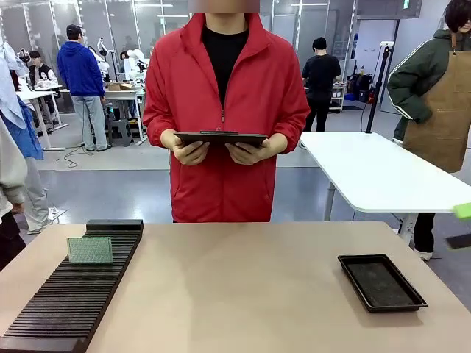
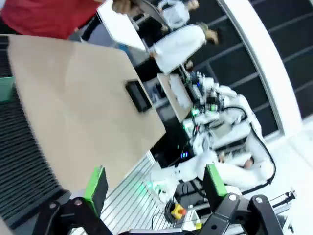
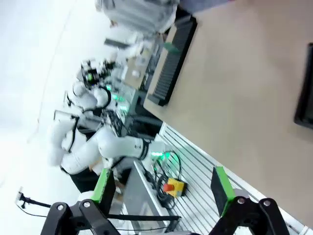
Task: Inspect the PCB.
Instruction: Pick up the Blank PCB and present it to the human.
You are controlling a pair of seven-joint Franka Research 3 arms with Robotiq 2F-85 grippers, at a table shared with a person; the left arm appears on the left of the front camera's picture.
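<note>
The PCB (image 1: 90, 250), a thin green board with a pale grid pattern, stands upright in a long black slotted rack (image 1: 73, 294) at the table's left. In the left wrist view the PCB (image 2: 6, 88) sits at the picture's left edge, far ahead of my left gripper (image 2: 155, 182), which is open and holds nothing. In the right wrist view my right gripper (image 3: 162, 187) is also open and bare, off the table's near edge, with the PCB (image 3: 169, 47) small and distant in the rack (image 3: 171, 63).
A shallow black tray (image 1: 381, 282) lies at the table's right front. Across the table a person in a red jacket holds a dark clipboard (image 1: 221, 137) in both hands. A white table (image 1: 383, 173) and other people stand behind.
</note>
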